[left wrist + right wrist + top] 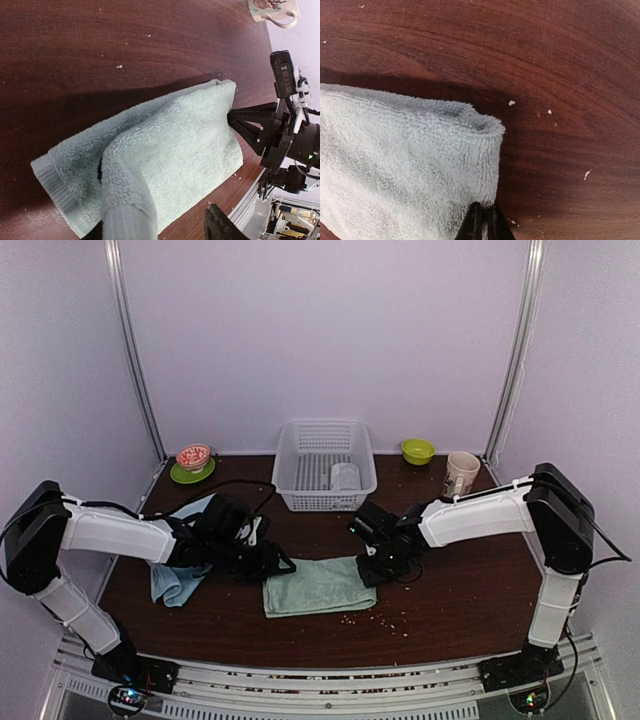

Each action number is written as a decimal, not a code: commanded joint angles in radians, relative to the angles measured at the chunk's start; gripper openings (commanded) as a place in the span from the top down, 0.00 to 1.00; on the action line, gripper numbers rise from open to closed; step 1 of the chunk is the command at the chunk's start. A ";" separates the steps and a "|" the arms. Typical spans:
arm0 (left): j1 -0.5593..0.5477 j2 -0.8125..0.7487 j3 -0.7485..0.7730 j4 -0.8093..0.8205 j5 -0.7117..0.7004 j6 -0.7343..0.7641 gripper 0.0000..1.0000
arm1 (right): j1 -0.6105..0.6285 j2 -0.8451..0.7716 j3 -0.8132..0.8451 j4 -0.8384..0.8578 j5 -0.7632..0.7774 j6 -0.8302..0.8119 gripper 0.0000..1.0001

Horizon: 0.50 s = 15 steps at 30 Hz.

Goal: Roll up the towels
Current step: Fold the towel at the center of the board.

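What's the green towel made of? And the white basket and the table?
Green towel: soft looped terry cloth, probably cotton; fuzzy pile shows. Basket: likely hard white plastic, moulded lattice walls. Table: dark wood or wood-look top, grain lines, slight sheen.

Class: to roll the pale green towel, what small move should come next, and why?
Probably close the left gripper on the pale green towel, whose near edge drapes over one of that gripper's fingers. Its jaws stand apart, while the right gripper is already pinched shut on the opposite edge.
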 commanded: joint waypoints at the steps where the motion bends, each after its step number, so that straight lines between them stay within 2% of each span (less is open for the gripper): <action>1: 0.006 0.022 0.023 0.022 0.013 0.022 0.47 | -0.022 -0.041 -0.054 0.019 0.005 -0.011 0.89; 4: 0.006 0.040 0.028 0.025 0.020 0.022 0.47 | -0.024 -0.099 -0.074 0.041 -0.002 -0.010 0.76; 7: 0.006 0.048 0.035 0.029 0.026 0.022 0.48 | -0.018 -0.158 -0.065 0.027 -0.009 -0.008 0.71; 11: 0.006 0.051 0.041 0.026 0.026 0.024 0.48 | 0.016 -0.200 -0.019 -0.016 -0.019 -0.018 0.69; 15: 0.006 0.057 0.043 0.027 0.027 0.023 0.48 | 0.064 -0.179 0.022 -0.041 -0.056 -0.024 0.73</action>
